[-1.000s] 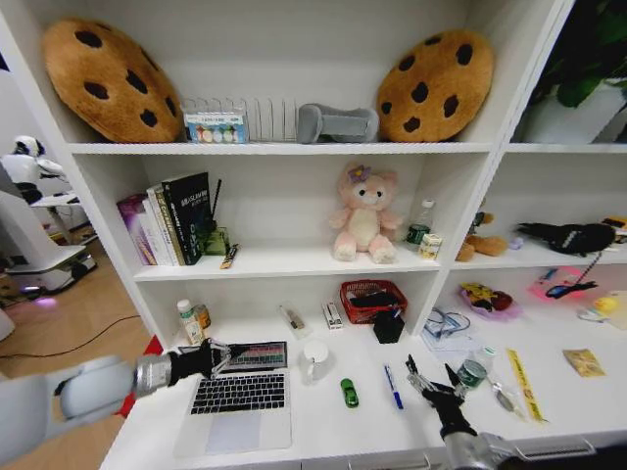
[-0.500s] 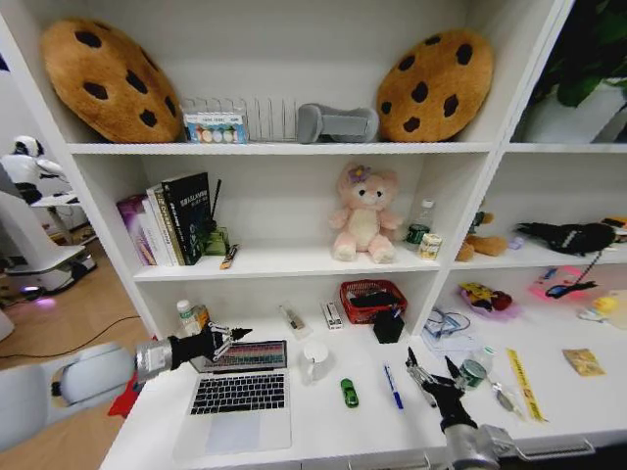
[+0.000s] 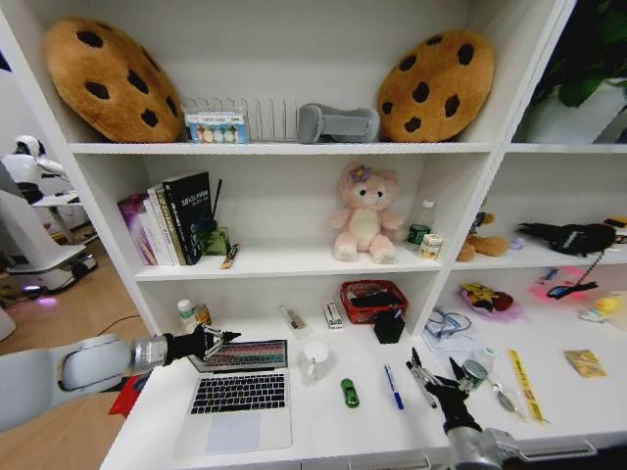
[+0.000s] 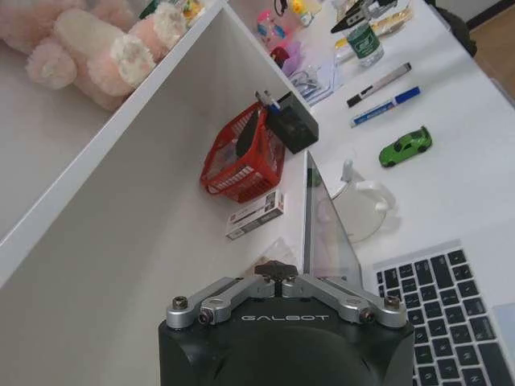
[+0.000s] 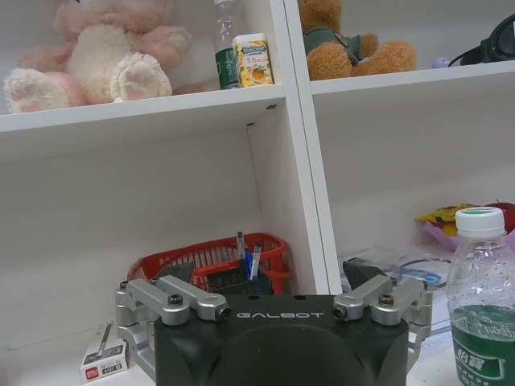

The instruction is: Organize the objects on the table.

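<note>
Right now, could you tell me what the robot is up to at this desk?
It is tidying the table. The left gripper is at the top left corner of the open laptop lid, fingers closed. The right gripper hovers open over the desk's right side, next to a small water bottle. The green toy car, blue pen and black pen lie untouched beside the white mug.

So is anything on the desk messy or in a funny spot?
A bit. The green toy car and blue pen lie loose on the table, and the laptop sits open, the left hand at its screen's top edge.
</note>
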You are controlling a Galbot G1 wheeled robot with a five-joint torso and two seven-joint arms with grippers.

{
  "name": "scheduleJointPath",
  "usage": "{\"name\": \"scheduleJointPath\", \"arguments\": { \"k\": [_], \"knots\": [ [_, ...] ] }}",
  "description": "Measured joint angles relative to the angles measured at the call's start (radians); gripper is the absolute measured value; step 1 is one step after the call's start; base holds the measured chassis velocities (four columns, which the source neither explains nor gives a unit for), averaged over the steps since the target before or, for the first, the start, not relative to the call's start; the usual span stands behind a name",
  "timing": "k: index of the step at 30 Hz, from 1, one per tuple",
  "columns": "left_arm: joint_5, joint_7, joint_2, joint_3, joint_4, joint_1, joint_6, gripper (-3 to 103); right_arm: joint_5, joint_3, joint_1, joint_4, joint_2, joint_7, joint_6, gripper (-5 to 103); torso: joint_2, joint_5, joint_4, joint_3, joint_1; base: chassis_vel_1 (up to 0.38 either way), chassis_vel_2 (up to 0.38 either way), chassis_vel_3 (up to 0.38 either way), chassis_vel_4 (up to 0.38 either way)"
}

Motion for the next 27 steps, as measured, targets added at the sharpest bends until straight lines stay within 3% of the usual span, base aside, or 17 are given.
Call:
{"name": "scheduleJointPath", "arguments": {
  "k": [4,5,6,8,9,11,12,14,15,16,17,19,20,22,23,27],
  "knots": [
    [0.052,-0.022,-0.07,0.012,-0.058,0.036,0.019,0,-0.005,-0.004,0.0,0.005,0.0,0.003,0.0,100,0.0,0.0,-0.0002,0.0,0.0,0.0,0.0,0.0,0.0],
    [0.078,-0.033,-0.126,0.018,-0.081,0.055,0.032,0,-0.007,-0.009,0.001,0.009,-0.001,0.005,-0.002,100,0.0,0.0001,-0.0003,0.0,0.0,0.0,0.0,0.0,0.0],
    [0.078,-0.033,-0.126,0.018,-0.081,0.055,0.032,0,-0.007,-0.009,0.001,0.009,-0.001,0.005,-0.002,100,0.0,0.0001,-0.0003,0.0,0.0,0.0,0.0,0.0,0.0],
    [0.165,-0.033,-0.248,0.008,-0.113,0.122,0.026,0,-0.018,-0.017,0.005,0.022,-0.005,0.009,-0.013,100,0.0,-0.0003,-0.0001,0.0,0.0,0.0,0.0,0.0,0.0],
    [0.165,-0.033,-0.248,0.008,-0.113,0.122,0.026,0,-0.018,-0.017,0.005,0.022,-0.005,0.009,-0.013,100,0.0,-0.0003,-0.0001,0.0,0.0,0.0,0.0,0.0,0.0],
    [0.255,-0.025,-0.362,-0.034,-0.127,0.237,-0.004,0,-0.036,-0.033,0.018,0.032,-0.005,0.018,-0.03,100,0.0,-0.0003,0.0001,0.0,0.0,0.0,0.0,0.0,0.0],
    [0.255,-0.025,-0.362,-0.034,-0.127,0.237,-0.004,0,-0.036,-0.033,0.018,0.032,-0.005,0.018,-0.03,100,0.0,-0.0003,0.0001,0.0,0.0,0.0,0.0,0.0,0.0],
    [0.308,-0.016,-0.441,-0.032,-0.128,0.298,-0.017,0,-0.049,-0.049,0.024,0.038,-0.004,0.024,-0.041,100,0.0,0.0,0.0003,0.0,0.0,0.0,0.0,0.0,0.0],
    [0.321,-0.013,-0.46,-0.025,-0.126,0.305,-0.019,0,-0.051,-0.052,0.024,0.039,-0.004,0.025,-0.043,100,0.0,0.0,0.0004,0.0,0.0,0.0,0.0,0.0,0.0],
    [0.362,-0.004,-0.53,0.011,-0.106,0.309,-0.029,0,-0.059,-0.06,0.024,0.042,-0.002,0.03,-0.049,100,0.0,0.0002,0.0002,0.0,0.0,0.0,0.0,0.0,0.0],
    [0.362,-0.004,-0.53,0.011,-0.106,0.309,-0.029,0,-0.059,-0.06,0.024,0.042,-0.002,0.03,-0.049,100,0.0,0.0002,0.0002,0.0,0.0,0.0,0.0,0.0,0.0],
    [0.44,0.015,-0.646,0.09,-0.049,0.288,-0.074,0,-0.071,-0.066,0.009,0.051,-0.005,0.036,-0.056,100,0.0,-0.0002,0.0001,0.0,0.0,0.0,0.0,0.0,0.0],
    [0.44,0.015,-0.646,0.09,-0.049,0.288,-0.074,0,-0.071,-0.066,0.009,0.051,-0.005,0.036,-0.056,100,0.0,-0.0002,0.0001,0.0,0.0,0.0,0.0,0.0,0.0],
    [0.484,0.026,-0.731,0.137,-0.001,0.271,-0.117,0,-0.082,-0.068,-0.001,0.058,-0.01,0.041,-0.061,100,0.0,0.0001,0.0,0.0,0.0,0.0,0.0,0.0,0.0],
    [0.484,0.026,-0.731,0.137,-0.001,0.271,-0.117,0,-0.082,-0.068,-0.001,0.058,-0.01,0.041,-0.061,100,0.0,0.0001,0.0,0.0,0.0,0.0,0.0,0.0,0.0],
    [0.483,0.017,-0.852,0.142,0.03,0.223,-0.153,0,-0.085,-0.07,-0.011,0.074,-0.014,0.044,-0.068,100,0.0,-0.0001,0.0001,0.0,0.0,0.0,0.0,0.0,0.0]
  ]
}}
